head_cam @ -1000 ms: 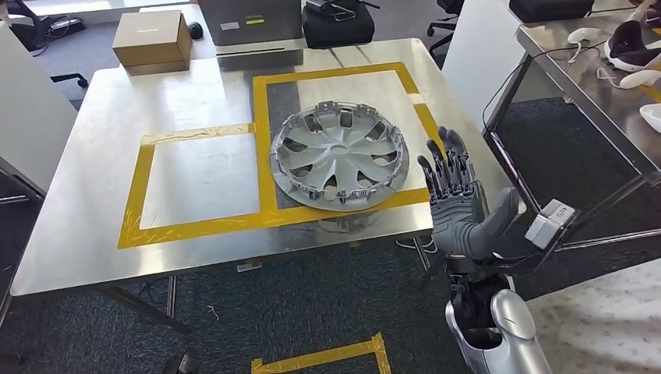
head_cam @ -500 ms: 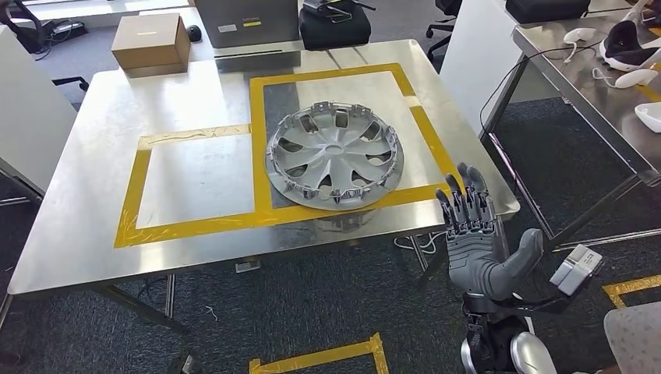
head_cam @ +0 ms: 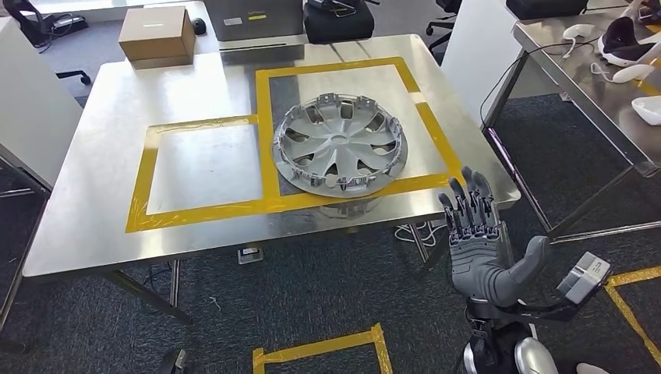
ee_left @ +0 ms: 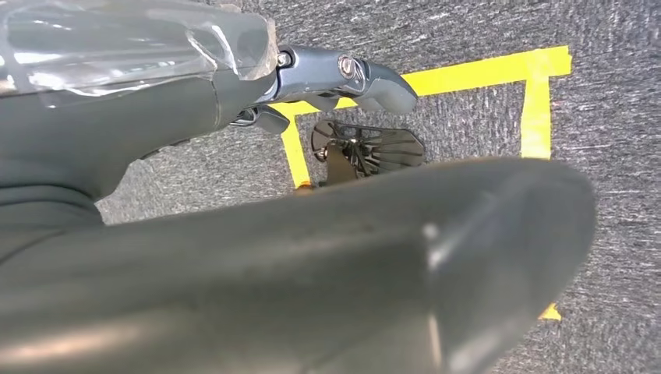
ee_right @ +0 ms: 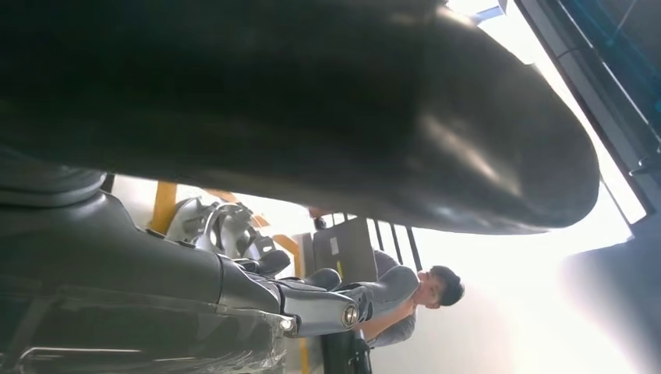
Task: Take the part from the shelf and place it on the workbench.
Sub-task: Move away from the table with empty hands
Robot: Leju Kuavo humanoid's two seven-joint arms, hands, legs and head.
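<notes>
A silver hubcap (head_cam: pixel 340 145) lies flat on the steel workbench (head_cam: pixel 93 195), inside the right-hand square of yellow tape (head_cam: pixel 265 132) and overlapping the tape line nearest the front edge. The robot's right hand (head_cam: pixel 479 245) hangs just off the bench's front right corner, holding nothing, fingers (head_cam: pixel 468 206) straight and spread wide, thumb out to the side. The left hand (ee_left: pixel 234 257) is seen close over grey carpet (ee_left: pixel 608 117) marked with yellow tape; whether its fingers are spread or curled cannot be told. A cardboard box (head_cam: pixel 156 33) sits beyond the far left corner.
</notes>
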